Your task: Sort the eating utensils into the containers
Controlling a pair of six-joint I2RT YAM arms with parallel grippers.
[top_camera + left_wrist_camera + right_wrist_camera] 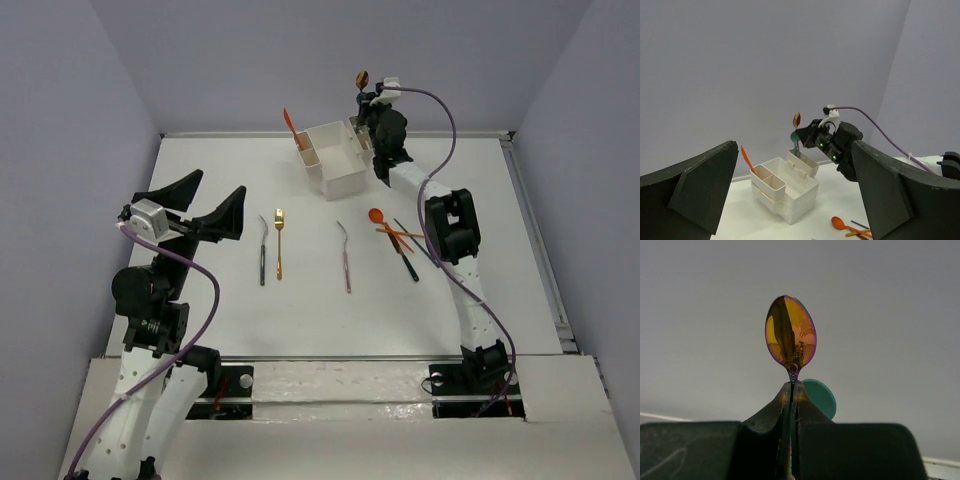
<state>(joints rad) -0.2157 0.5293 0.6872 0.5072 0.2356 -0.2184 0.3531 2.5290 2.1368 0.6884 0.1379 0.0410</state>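
My right hand [791, 390] squeezes a shiny gold spoon [790, 332] above the white box [340, 185], far on the bench [300, 320]. My left hand [220, 182] is spread wide.

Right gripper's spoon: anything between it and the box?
No barrier visible. The right gripper holds the iridescent spoon above the white box; a teal spoon already stands in the nearest narrow compartment, close beside it.

White box [335, 160] at far table edge; orange utensil [291, 128] upright in a narrow compartment. Iridescent gold spoon [790, 331] held bowl-up above box, teal spoon [819, 397] just behind. Flat on table: black-handled silver piece [262, 248], gold fork [279, 243], purple-handled piece [344, 256], orange spoon [385, 224] clustered with black pieces [405, 255].
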